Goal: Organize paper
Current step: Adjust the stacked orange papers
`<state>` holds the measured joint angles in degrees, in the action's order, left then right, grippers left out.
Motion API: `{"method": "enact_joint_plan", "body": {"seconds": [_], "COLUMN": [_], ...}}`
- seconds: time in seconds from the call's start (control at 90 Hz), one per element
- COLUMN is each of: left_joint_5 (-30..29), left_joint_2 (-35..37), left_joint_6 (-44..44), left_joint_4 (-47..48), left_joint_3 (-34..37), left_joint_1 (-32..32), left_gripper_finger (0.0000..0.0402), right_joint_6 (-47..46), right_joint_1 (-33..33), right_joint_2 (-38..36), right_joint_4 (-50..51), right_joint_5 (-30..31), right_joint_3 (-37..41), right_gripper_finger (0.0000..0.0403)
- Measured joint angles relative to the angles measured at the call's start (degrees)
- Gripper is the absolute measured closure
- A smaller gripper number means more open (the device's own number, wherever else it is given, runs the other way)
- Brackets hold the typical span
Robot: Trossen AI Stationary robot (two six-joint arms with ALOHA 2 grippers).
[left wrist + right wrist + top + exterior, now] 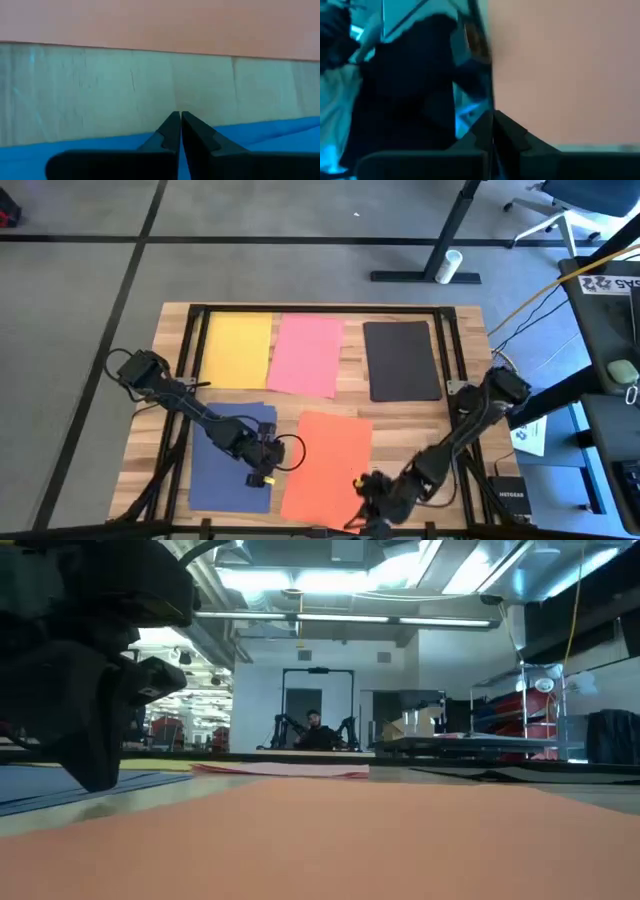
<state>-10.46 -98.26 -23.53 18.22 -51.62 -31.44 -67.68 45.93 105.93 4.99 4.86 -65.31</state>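
Left gripper (268, 465), fingers together, rests on navy sheet's (228, 480) right edge; right gripper (372, 498), together at orange sheet's (325, 463) near corner. Slide flat, avoid creasing.

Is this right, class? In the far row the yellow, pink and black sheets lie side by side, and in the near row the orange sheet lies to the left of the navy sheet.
Not quite. The high view shows the yellow sheet, pink sheet and black sheet side by side, but in the near row the orange sheet lies to the right of the navy sheet, not its left.
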Motion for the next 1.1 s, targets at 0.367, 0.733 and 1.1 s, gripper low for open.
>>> {"method": "enact_joint_plan", "body": {"seconds": [0.367,0.733,1.1], "left_joint_5": [-0.13,-0.11,-0.11], "left_joint_2": [0.0,-0.04,-0.04], "left_joint_6": [-0.66,-2.16,-3.19], "left_joint_4": [-0.68,-0.83,-1.27], "left_joint_3": [0.02,0.85,1.27], "left_joint_1": [1.16,0.28,0.28], "left_gripper_finger": [0.0402,0.0402,0.0402], "right_joint_6": [-1.09,-2.53,-2.36], "right_joint_1": [-1.9,-3.63,-4.46], "right_joint_2": [11.92,12.08,11.8], "right_joint_4": [13.43,19.86,21.07], "right_joint_5": [-5.72,-5.98,-1.47], "right_joint_3": [-11.22,-11.09,-11.01], "right_gripper_finger": [0.0403,0.0403,0.0403]}}
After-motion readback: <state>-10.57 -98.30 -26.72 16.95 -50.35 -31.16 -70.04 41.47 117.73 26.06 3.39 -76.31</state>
